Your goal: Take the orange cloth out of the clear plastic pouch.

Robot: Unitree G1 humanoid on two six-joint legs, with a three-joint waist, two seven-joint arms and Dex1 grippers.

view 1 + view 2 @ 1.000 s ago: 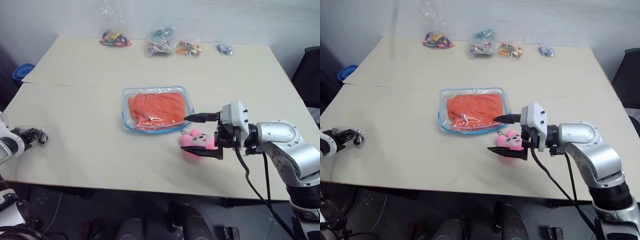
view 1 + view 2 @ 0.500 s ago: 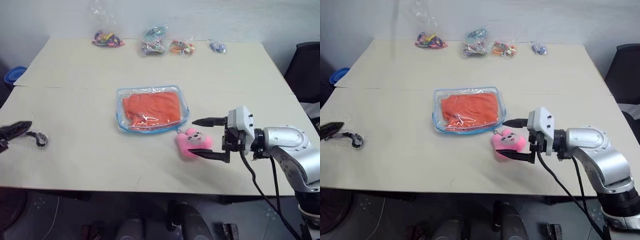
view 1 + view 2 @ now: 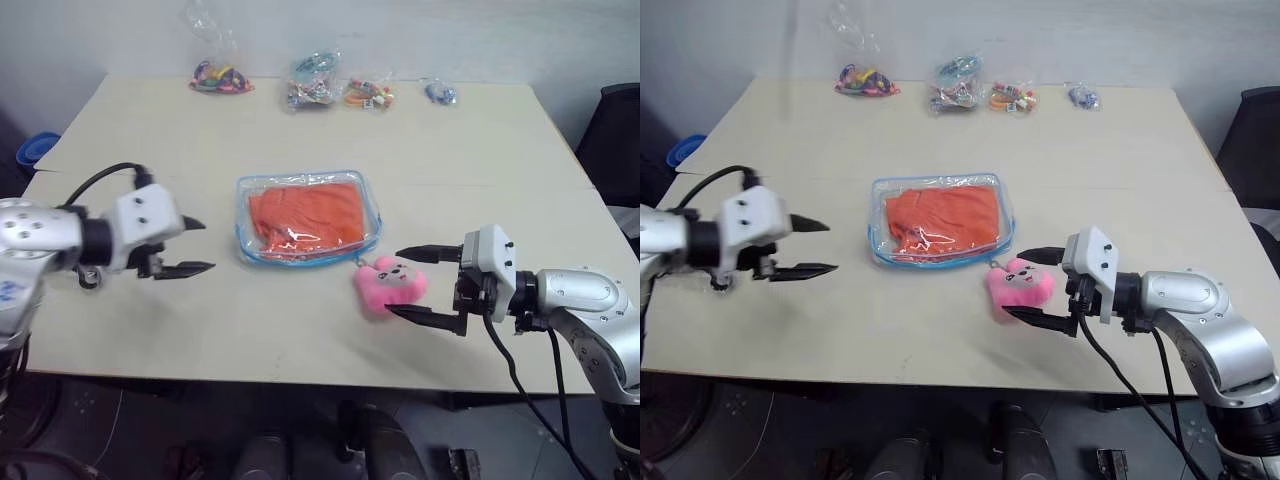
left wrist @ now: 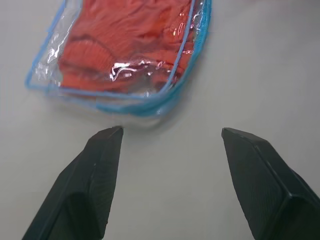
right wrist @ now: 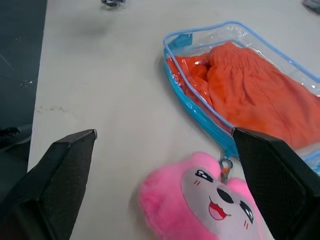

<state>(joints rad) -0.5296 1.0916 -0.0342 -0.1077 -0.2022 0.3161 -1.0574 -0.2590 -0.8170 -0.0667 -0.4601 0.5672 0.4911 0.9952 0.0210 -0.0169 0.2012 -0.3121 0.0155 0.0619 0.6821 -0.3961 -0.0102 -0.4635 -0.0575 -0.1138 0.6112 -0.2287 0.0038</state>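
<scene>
Grippers left (image 3: 196, 246) and right (image 3: 418, 284) (both spread wide, holding nothing) flank clear plastic pouch (image 3: 310, 218) mid-table (image 3: 480, 160).

A: From the head, our two eye views look forward and down over the whole bench (image 3: 470, 150), from some way off.

B: And our wrist views sit low and close, each looking along its own fingers. All four share the clear plastic pouch (image 4: 150, 107); the right wrist view also catches the pink plush charm (image 5: 200, 200).
</scene>
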